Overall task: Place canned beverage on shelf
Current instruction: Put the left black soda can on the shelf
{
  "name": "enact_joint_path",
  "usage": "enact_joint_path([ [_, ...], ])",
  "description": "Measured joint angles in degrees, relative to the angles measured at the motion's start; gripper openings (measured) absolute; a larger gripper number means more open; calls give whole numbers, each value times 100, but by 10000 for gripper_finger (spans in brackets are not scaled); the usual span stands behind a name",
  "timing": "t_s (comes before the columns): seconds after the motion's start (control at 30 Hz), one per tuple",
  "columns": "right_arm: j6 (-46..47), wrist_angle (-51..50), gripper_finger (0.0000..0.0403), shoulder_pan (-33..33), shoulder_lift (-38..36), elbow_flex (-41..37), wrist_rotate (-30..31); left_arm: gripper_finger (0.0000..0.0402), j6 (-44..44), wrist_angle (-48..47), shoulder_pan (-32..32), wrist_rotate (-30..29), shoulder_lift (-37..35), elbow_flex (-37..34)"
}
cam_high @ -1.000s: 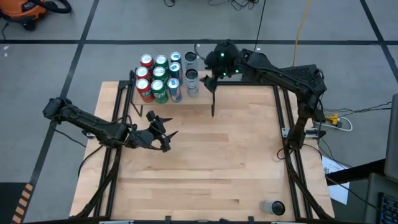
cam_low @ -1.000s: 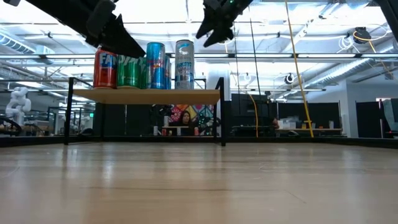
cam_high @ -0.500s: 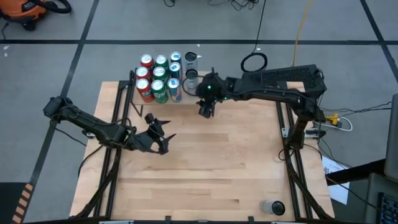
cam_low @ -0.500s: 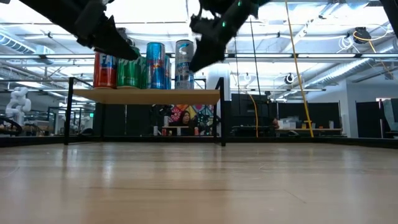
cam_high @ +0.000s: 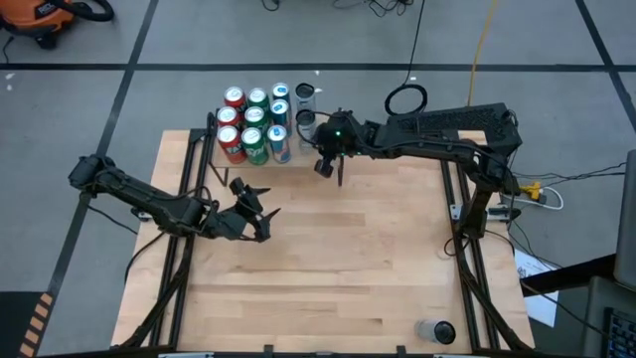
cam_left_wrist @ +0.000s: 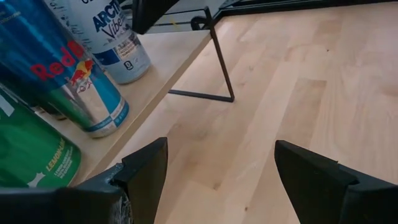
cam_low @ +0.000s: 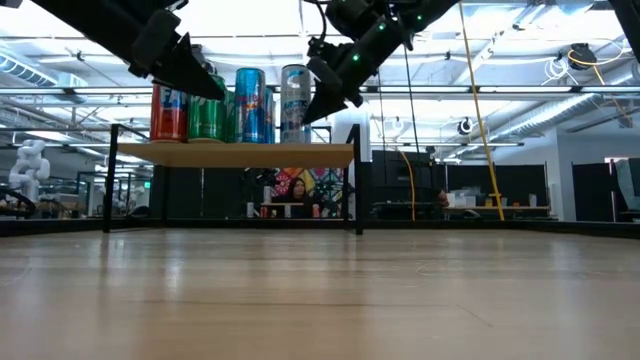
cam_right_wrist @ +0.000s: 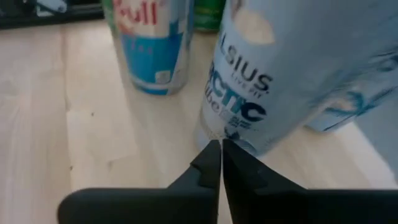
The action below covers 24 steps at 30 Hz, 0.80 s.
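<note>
High view, cans (cam_high: 256,124) seemingly upright on shelf (cam_high: 299,153), right claw (cam_high: 326,167) closed beside them, left claw (cam_high: 260,207) apart.

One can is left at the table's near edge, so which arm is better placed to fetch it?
Probably the right: the can stands on the right arm's side. The right gripper is shut beside the shelf; the left gripper hangs open, farther across.

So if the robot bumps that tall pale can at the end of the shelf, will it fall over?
Probably it would tip: the pale can looks tall and narrow. It stands by the shelf end, so it might drop off. The right hand, shut, hangs close beside it.
</note>
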Motion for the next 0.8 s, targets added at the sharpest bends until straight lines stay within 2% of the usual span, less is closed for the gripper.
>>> enact_joint_path([
  [0.33,-120,597,1,-30,40,0,-1,286,3,7,18,0,-1,0],
  [0.53,56,326,1,-56,52,0,9,286,5,-6,18,0,0,0],
  [0.7,529,362,0,171,35,0,-306,286,148,-13,25,0,-1,0],
  [0.8,471,690,0,413,212,9,-85,286,155,12,25,-25,-12,0],
])
